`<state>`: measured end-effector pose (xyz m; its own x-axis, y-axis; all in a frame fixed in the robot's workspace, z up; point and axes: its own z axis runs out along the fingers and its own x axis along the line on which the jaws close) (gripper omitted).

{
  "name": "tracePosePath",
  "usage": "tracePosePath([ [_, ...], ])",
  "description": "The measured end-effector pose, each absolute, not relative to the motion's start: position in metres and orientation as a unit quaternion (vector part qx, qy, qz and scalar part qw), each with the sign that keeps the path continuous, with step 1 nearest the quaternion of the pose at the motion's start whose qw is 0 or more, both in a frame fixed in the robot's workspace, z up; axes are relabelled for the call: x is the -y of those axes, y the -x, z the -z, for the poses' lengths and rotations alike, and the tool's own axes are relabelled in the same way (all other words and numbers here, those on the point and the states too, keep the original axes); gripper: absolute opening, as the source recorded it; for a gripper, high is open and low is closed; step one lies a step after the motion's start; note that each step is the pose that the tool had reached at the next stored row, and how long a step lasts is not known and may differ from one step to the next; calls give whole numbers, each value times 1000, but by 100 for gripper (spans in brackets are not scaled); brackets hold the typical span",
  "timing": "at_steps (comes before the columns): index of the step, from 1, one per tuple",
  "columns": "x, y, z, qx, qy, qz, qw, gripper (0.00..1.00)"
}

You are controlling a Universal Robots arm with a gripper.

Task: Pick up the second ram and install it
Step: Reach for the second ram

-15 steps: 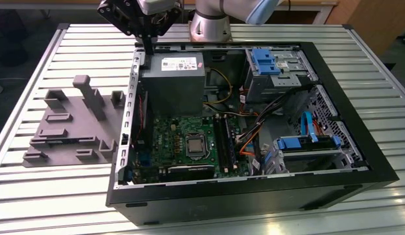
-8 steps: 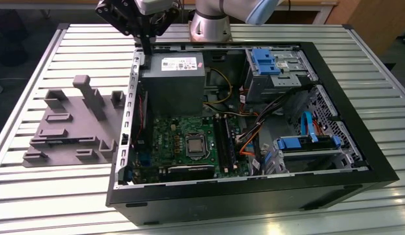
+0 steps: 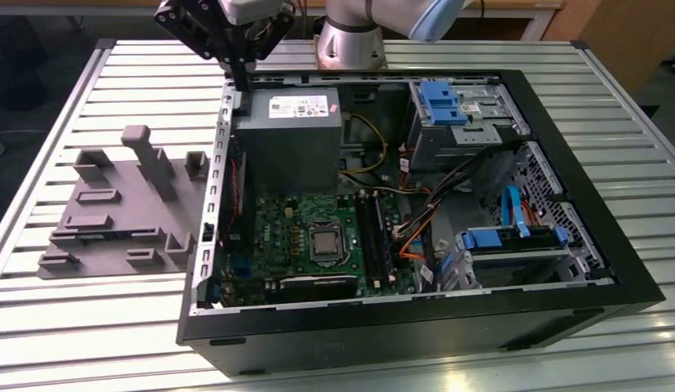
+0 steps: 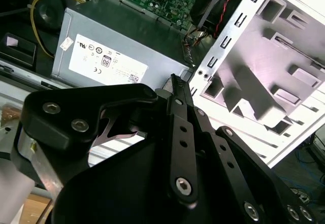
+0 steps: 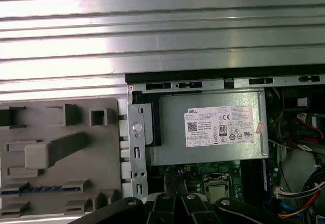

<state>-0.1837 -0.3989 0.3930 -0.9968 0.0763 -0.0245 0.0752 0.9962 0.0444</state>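
Note:
The second ram [image 5: 38,189] stands on edge in a slot of the grey holder block [image 5: 66,148], showing as a thin blue-green strip. In the exterior view, the holder block [image 3: 119,204] lies on the table at the left of the open computer case [image 3: 424,318]. My gripper [image 3: 240,80] hangs above the case's rear corner on the exterior view's left, beside the grey power supply [image 3: 288,139]. Its fingers look shut with nothing between them, in both wrist views [image 4: 174,80] [image 5: 175,186]. The long black slots [image 3: 372,237] sit on the green motherboard [image 3: 304,237], well away from the gripper.
The case holds blue drive bays [image 3: 446,102], a blue-clipped drive cage [image 3: 512,241], and loose cables [image 3: 414,237]. Its metal wall [image 3: 219,163] rises between holder block and motherboard. The ribbed metal table [image 3: 98,335] has free room in front of the holder.

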Motion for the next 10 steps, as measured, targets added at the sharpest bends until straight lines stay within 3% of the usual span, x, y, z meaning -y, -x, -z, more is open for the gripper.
tracePosePath([
  [10,399,189,-393,-999,-38,-22,13,11],
])
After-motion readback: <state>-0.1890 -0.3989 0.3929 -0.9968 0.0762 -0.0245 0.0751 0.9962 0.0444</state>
